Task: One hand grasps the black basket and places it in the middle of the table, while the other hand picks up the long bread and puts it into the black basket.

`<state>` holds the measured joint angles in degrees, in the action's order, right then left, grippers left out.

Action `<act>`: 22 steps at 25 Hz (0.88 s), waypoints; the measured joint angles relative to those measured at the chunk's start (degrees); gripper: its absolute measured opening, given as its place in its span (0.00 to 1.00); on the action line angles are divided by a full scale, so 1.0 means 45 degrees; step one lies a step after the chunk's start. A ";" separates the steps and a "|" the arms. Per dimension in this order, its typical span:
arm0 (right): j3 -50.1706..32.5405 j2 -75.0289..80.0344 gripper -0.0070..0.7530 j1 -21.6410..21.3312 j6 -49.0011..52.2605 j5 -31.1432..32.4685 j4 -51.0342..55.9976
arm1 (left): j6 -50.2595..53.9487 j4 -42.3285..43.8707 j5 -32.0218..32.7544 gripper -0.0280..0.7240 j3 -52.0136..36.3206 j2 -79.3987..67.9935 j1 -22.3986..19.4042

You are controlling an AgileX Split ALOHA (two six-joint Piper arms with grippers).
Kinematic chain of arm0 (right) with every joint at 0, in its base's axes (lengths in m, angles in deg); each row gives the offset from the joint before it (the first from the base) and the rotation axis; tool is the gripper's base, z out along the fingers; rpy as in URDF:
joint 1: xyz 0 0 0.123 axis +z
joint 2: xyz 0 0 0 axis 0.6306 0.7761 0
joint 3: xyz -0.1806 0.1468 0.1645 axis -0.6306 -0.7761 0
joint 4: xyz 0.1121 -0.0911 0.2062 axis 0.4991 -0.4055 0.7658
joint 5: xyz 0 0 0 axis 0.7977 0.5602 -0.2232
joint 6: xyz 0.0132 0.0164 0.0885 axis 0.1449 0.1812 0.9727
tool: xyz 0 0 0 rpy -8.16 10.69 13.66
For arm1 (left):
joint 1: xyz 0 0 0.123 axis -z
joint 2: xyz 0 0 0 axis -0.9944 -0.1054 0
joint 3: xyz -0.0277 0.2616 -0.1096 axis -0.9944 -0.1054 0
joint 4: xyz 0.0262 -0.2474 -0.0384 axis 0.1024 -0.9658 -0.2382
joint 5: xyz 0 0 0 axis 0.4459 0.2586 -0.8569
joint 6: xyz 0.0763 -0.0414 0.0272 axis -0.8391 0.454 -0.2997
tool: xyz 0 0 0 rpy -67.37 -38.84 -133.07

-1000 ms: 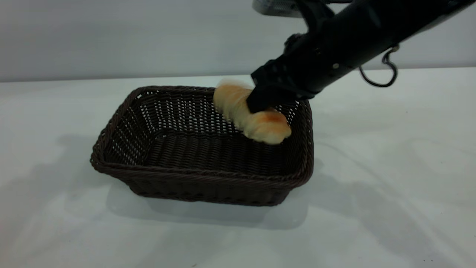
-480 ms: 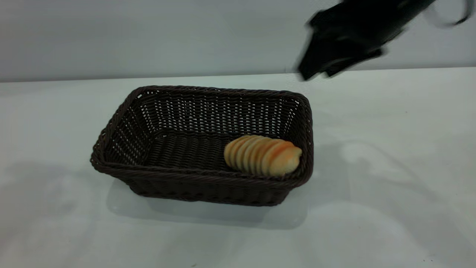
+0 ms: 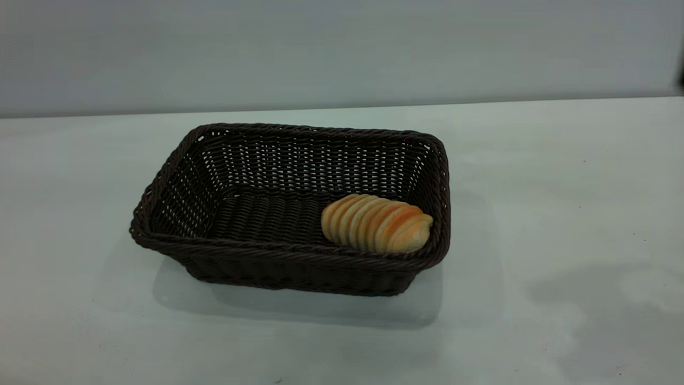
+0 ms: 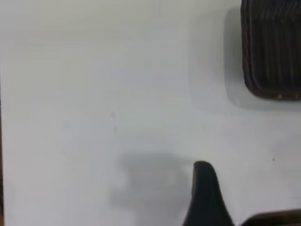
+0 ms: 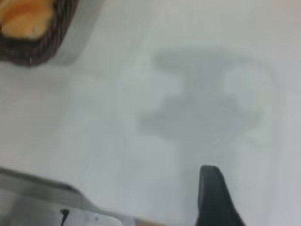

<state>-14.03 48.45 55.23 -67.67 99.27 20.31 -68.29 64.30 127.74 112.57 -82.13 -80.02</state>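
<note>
The black basket [image 3: 176,182] stands on the white table [image 3: 561,187] near its middle. The long bread [image 3: 377,223] lies inside it, against the right end and the near wall. Neither gripper is near the basket. My left gripper [image 4: 235,202] hangs open and empty over bare table, with a corner of the basket [image 4: 273,52] in its view. My right gripper [image 5: 235,207] is open and empty over bare table to the right of the basket; its view shows the basket's corner [image 5: 42,47] with the bread [image 5: 26,19] in it.
A sliver of the right arm [image 3: 681,80] shows at the right edge of the exterior view. White tabletop lies all around the basket, with a plain grey wall behind it.
My right gripper let go of the bread, which dropped to the basket floor at the right end. The right arm then pulled up and away to the right, almost out of the exterior view.
</note>
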 joint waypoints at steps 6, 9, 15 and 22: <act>-0.1591 -0.4214 0.57 0.0000 0.0046 0.1003 -0.0093 | 0.0440 0.0000 -0.0082 0.80 -0.3083 0.3144 0.0000; -0.2574 -0.6190 0.57 0.0000 -0.0111 0.1241 -0.0082 | 0.0490 0.0000 -0.0160 0.80 -0.4320 0.4604 0.0000; -0.4147 -0.9740 0.57 0.0000 -0.0441 0.1983 0.0000 | 0.0531 -0.0053 -0.0198 0.80 -0.5790 0.7368 0.0000; -0.5671 -1.2607 0.57 0.0000 -0.0931 0.2106 0.0178 | 0.0521 -0.0530 0.0032 0.80 -0.6141 0.9347 0.0000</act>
<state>-39.55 -8.28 55.23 -71.86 108.74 21.11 -65.94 61.92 127.89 84.94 -40.07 -80.02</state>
